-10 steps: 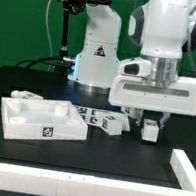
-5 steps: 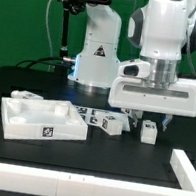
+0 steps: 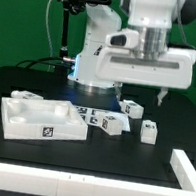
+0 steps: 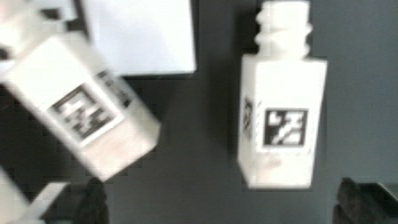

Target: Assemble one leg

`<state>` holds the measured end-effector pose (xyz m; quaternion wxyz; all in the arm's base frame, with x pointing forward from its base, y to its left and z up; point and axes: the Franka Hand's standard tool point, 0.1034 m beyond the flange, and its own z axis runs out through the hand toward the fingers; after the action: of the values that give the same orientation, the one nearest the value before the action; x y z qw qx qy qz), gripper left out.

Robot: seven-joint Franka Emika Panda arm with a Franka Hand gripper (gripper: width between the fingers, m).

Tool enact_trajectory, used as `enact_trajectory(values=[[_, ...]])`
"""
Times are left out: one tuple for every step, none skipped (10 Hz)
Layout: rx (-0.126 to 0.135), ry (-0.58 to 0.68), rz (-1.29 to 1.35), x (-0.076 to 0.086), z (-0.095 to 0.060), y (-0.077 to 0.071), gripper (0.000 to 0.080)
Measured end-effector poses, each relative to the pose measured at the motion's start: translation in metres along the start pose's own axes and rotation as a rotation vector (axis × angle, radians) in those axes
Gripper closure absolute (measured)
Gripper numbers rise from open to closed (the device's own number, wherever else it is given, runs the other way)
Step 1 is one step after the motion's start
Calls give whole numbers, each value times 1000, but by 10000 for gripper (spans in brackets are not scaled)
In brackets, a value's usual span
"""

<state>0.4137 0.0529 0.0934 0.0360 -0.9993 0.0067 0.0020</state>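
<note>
**Fingers wide and empty above the loose legs**

Your fingers (image 4: 366, 198) are spread wide w/ nothing gripped. In the wrist view only their dark tips show, one at each side, w/ bare black bench (image 4: 199, 150) btwn them.

In the wrist view you see 2 legs lying flat on the bench, apart from each other. The leg w/ the stepped tip (image 4: 285, 115) lies closer to one fingertip, its tag facing the camera and the tip pointing away from the fingers. The tilted leg (image 4: 86, 105) lies at an angle to it, tag also up. A white slab (image 4: 143, 35) sits past the tilted leg; you can't tell from this view which part it is.

In the ext. view the arm (image 3: 151, 33) hangs above the bench, clear of every part. Under it you have 3 legs:
- back leg (image 3: 132, 108), farthest from the camera
- side leg (image 3: 149, 131), nearest the ext. view's right
- middle leg (image 3: 110, 125), just beside the tray (image 3: 21, 126)

The marker board (image 3: 84, 111) peeks out btwn the tray and the middle leg. You can't match the wrist-view legs to these 3 for sure. A white rail (image 3: 84, 185) runs along the bench front.
</note>
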Motion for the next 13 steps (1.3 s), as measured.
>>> enact_trajectory(values=[[4,20,-10,9,-15,26,150],[2,36,5,14,-20,32,150],[3,29,-3,12,-17,29,150],[3,29,-2,12,-17,29,150],[3,29,-2,12,-17,29,150],[3,29,-2,12,-17,29,150],[3,26,-4,11,-15,31,150],[14,18,-112,8,-9,50,150],[27,9,-147,8,-10,83,150],[28,9,-179,13,-12,109,150],[22,17,-231,19,-13,131,150],[18,25,-238,23,-14,148,150],[30,5,-235,21,-11,146,150]])
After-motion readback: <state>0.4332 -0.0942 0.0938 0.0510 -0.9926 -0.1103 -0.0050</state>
